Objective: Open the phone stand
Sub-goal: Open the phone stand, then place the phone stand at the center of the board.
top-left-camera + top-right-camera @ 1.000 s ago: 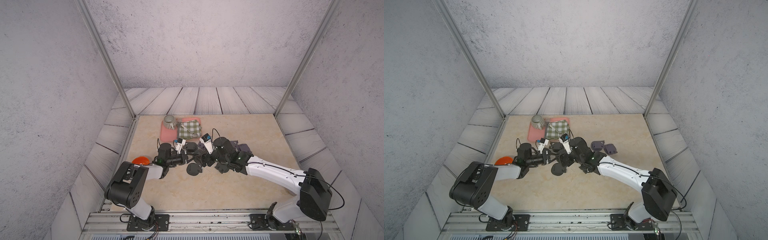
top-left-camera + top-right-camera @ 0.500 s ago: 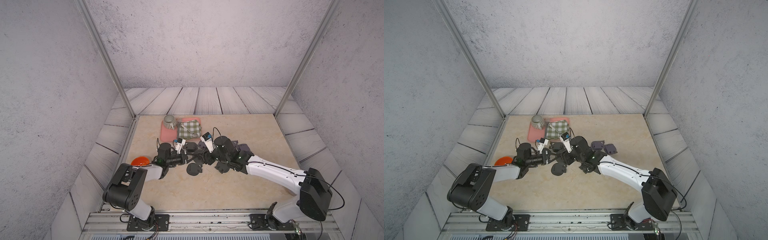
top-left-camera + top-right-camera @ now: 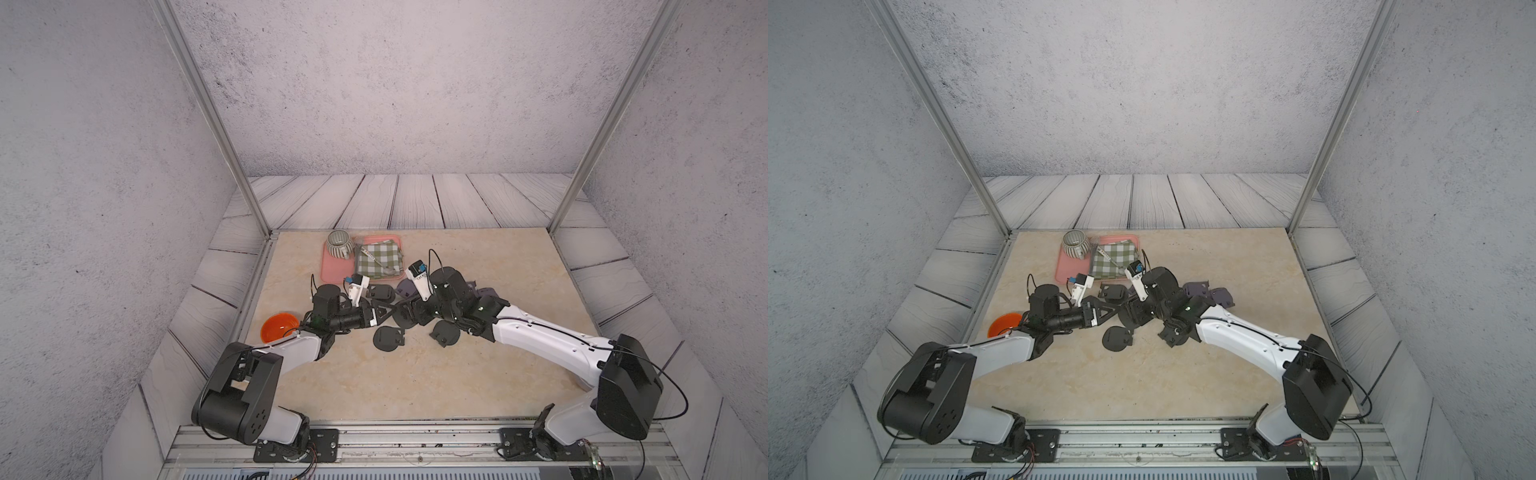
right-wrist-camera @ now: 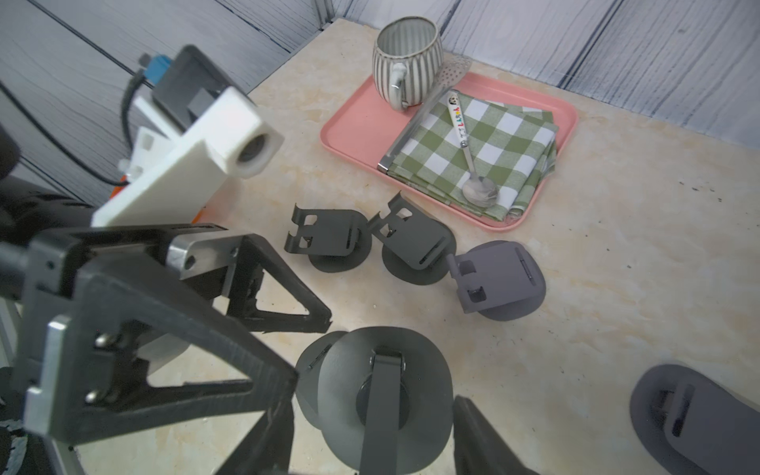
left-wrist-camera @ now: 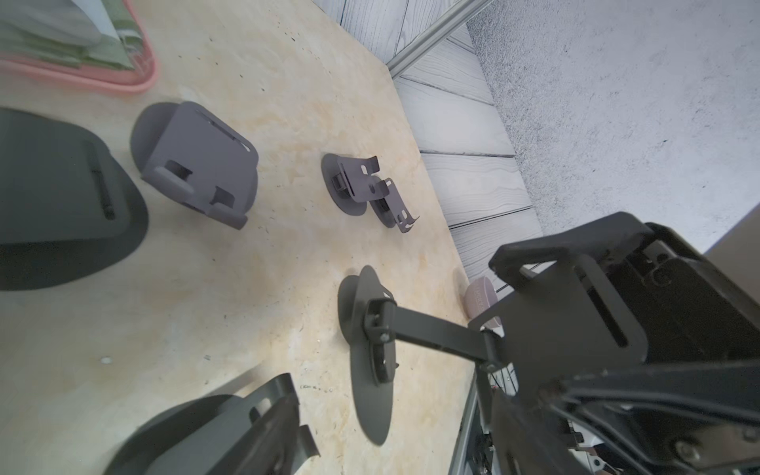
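Bowl (image 3: 279, 328), orange, sits at the far left edge of the tabletop (image 3: 415, 395). Next along, the left gripper (image 3: 390, 312) lies low and points toward the middle, its jaws spread wide with nothing between them and its tips near the stand (image 4: 382, 395). Behind it a pink tray (image 3: 328, 272) carries a striped mug (image 3: 338, 243) and a folded check cloth (image 3: 378, 262) with a spoon (image 4: 469, 156) on top. In the middle the stand is unfolded, base disc turned on edge, arm stretched out, back plate clamped in the right gripper (image 4: 372, 427). I cannot tell whether the disc touches the tabletop. Black stands (image 4: 329, 240) lie just in front of the tray, and purple stands (image 3: 1221, 297) lie further right.
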